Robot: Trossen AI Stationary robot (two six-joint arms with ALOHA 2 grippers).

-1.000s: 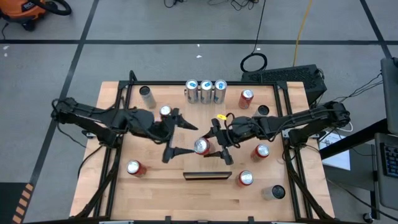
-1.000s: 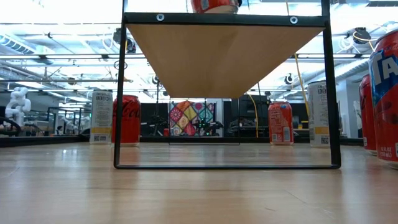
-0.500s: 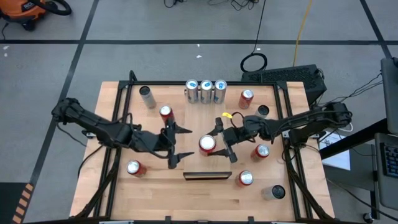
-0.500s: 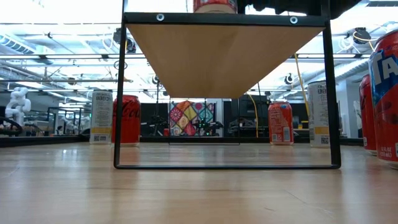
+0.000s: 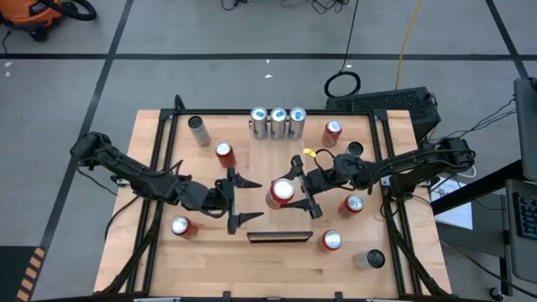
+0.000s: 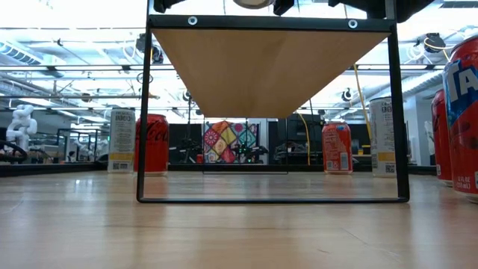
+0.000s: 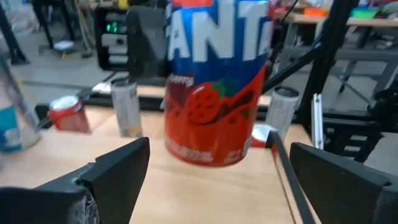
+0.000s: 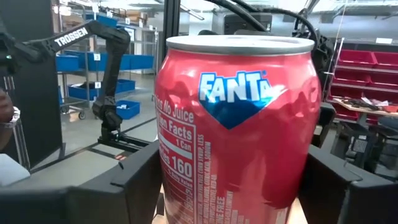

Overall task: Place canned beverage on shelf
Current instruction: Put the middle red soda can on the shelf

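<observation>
A red Fanta can point(image 5: 281, 192) is in my right gripper point(image 5: 295, 191), above the shelf point(image 6: 269, 67), a pale wood panel on a black frame whose dark end point(image 5: 278, 237) faces the near edge. The can is tilted, and its pale underside point(image 6: 252, 2) shows just over the shelf's front rail. Whether it touches the panel I cannot tell. My left gripper point(image 5: 250, 200) stands open to the left of the can and points at it. In the left wrist view the can point(image 7: 214, 93) stands ahead of that gripper point(image 7: 211, 180), apart from both fingers. My right gripper pinches the can's round wall point(image 8: 186, 186) between its two fingers point(image 8: 134, 183), on the lower half of the can. The fingers come about level from the table's right, tipped slightly upward. The can is tilted in the hold, its top leaning toward the gripper.
Three silver cans point(image 5: 277, 123) stand in a row at the far edge. Red cans stand around the shelf point(image 5: 224, 153) point(image 5: 180, 226) point(image 5: 333, 132) point(image 5: 351, 204) point(image 5: 331, 241). Silver cans stand at the far left point(image 5: 199, 132) and near right point(image 5: 369, 259). Black frame rails run along both table sides.
My left gripper has sunk and moved toward the table's near edge, staying open beside the can. My right gripper has tipped its fingers upward. The can has shifted slightly toward the right and tilted, so its underside now shows in the low view.
</observation>
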